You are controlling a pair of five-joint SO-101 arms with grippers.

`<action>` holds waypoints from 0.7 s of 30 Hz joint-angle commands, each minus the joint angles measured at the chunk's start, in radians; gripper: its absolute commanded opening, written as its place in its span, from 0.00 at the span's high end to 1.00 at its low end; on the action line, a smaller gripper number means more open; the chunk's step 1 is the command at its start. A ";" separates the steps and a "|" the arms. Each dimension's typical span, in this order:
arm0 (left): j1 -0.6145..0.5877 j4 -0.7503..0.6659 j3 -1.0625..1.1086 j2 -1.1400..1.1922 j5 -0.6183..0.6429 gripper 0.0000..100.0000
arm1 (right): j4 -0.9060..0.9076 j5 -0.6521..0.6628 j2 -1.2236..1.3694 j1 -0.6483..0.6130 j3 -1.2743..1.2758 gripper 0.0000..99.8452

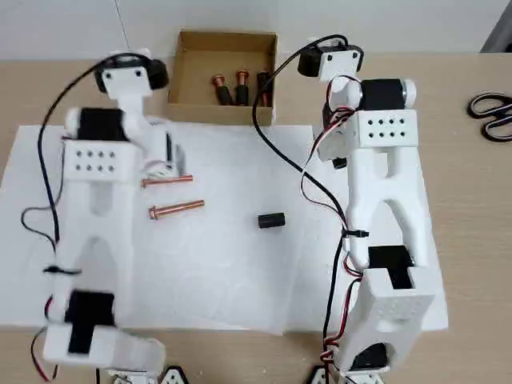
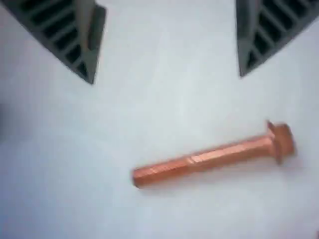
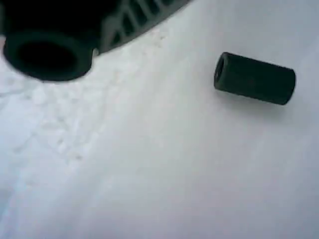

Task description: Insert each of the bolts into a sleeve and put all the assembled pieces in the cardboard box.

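Note:
Two copper bolts lie on the white sheet, one point(image 1: 166, 182) just below my left gripper point(image 1: 164, 162) and another point(image 1: 176, 210) a little nearer. In the left wrist view the gripper point(image 2: 167, 77) is open above the paper, and a bolt point(image 2: 214, 155) lies beyond its fingertips point(image 2: 87, 64). My right gripper point(image 1: 339, 157) hangs at the sheet's right edge, shut on a black sleeve point(image 3: 47, 55). A second black sleeve point(image 1: 272, 220) point(image 3: 254, 78) lies on its side mid-sheet. The cardboard box point(image 1: 180, 72) stands at the back, holding three assembled pieces point(image 1: 240, 86).
The white paper sheet point(image 1: 240, 272) covers most of the wooden table. Scissors point(image 1: 492, 116) lie at the far right. Black cables run from the arms across the sheet's left side and past the box's right corner.

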 commanded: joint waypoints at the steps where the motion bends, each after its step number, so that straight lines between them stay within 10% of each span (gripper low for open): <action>1: 0.029 -0.038 0.087 -0.101 0.080 0.82 | 0.021 0.006 -0.081 0.004 -0.040 0.94; 9: -0.008 -0.235 0.269 -0.009 0.624 0.82 | 0.021 -0.021 -0.081 0.004 -0.040 0.94; 21: -0.035 -0.288 0.271 0.230 0.859 0.82 | 0.022 -0.023 -0.081 -0.033 -0.040 0.94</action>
